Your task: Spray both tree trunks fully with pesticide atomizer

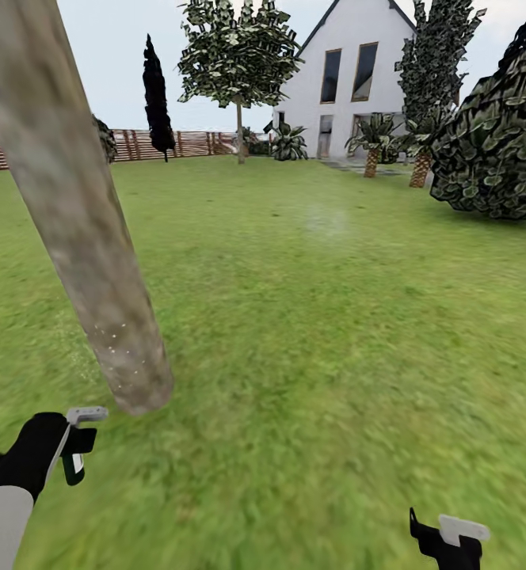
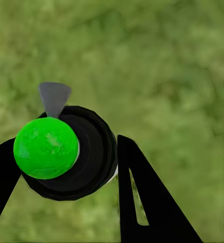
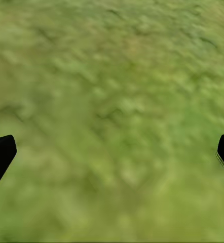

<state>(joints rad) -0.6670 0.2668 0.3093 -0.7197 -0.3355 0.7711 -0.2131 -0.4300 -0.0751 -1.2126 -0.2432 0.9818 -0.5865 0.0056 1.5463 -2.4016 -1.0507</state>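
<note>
A thick mottled beige-grey tree trunk [image 1: 73,206] leans across the left of the head view, its base [image 1: 140,392] on the grass just beyond my left gripper [image 1: 77,453]. White specks dot the trunk's lower part. That gripper is shut on the pesticide atomizer [image 2: 46,148], a black bottle with a bright green cap and a grey nozzle [image 2: 54,97]; a black finger [image 2: 140,197] presses its side. My right gripper [image 1: 445,542] hangs low at the right, open over bare grass [image 3: 112,101]. Another tree [image 1: 239,59] with a leafy crown and bare trunk stands far off.
Green lawn [image 1: 318,356] stretches ahead to a white house [image 1: 358,71]. A brown slat fence [image 1: 136,145] runs along the back left, with a dark conifer [image 1: 157,91] before it. A large leafy shrub [image 1: 497,142] and short palms [image 1: 372,142] stand at the right.
</note>
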